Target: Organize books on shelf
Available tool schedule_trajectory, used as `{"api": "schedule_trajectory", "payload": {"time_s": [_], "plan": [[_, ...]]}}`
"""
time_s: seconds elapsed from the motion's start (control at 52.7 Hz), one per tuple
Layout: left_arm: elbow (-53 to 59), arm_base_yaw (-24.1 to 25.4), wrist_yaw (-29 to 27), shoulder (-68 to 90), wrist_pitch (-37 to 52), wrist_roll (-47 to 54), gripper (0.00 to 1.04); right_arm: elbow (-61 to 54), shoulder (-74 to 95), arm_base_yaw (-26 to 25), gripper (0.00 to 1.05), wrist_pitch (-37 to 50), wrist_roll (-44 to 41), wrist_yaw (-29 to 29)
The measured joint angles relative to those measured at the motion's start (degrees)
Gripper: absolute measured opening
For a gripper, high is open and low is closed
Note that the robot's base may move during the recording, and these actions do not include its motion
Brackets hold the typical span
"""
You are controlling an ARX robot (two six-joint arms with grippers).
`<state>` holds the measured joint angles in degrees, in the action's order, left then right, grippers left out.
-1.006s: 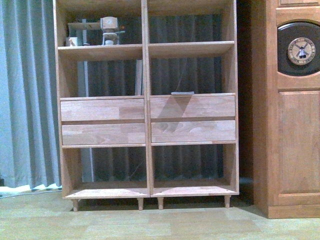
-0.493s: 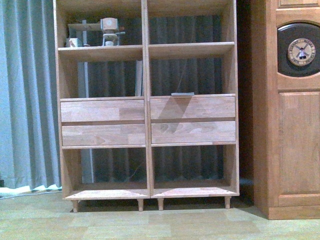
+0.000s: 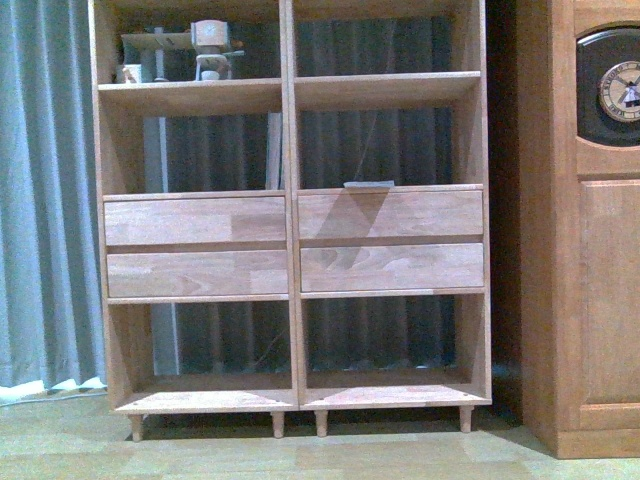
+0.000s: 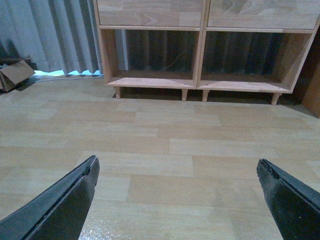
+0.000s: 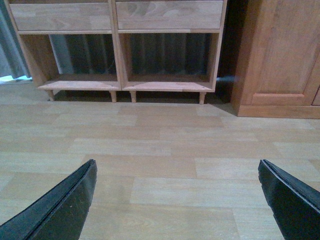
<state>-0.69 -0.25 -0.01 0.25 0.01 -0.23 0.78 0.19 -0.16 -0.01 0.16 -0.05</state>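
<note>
Setting: domestic living room. Indicators: tall light-wood open-backed shelving unit [image 3: 200, 222]; adjacent darker reddish wooden cabinet [image 3: 600, 280] with round clock face [image 3: 625, 92]; full-length grey-blue curtains [image 3: 45, 200] behind the unit; pale wood-plank floor [image 4: 165, 150]; small ornaments [image 3: 210, 50] in an upper compartment.

Light-wood shelf [image 3: 291, 250], upright on the floor on short peg legs. Two columns of open-backed compartments. Four plain drawer fronts [image 3: 390, 215] across the middle, all flush shut. Lower part also in left wrist view [image 4: 200, 85] and right wrist view [image 5: 120, 85]. One book [image 3: 366, 184] lying flat on the ledge just above the right-hand drawers, right column. Only its thin greyish edge visible, cover not readable.
</note>
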Motion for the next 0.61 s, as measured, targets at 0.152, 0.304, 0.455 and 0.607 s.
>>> {"api": "schedule_trajectory", "payload": {"time_s": [0.152, 0.304, 0.455, 0.607], "plan": [[0.0, 0.0, 0.02, 0.0, 0.0, 0.0, 0.97, 0.0, 0.0, 0.02, 0.98, 0.0, 0.0, 0.02], [0.0, 0.0, 0.0, 0.0, 0.0, 0.0, 0.97, 0.0, 0.0, 0.0, 0.98, 0.0, 0.0, -0.02], [0.0, 0.0, 0.0, 0.0, 0.0, 0.0, 0.97, 0.0, 0.0, 0.0, 0.98, 0.0, 0.0, 0.0], [0.0, 0.0, 0.02, 0.0, 0.0, 0.0, 0.97, 0.0, 0.0, 0.0, 0.98, 0.0, 0.0, 0.02]]}}
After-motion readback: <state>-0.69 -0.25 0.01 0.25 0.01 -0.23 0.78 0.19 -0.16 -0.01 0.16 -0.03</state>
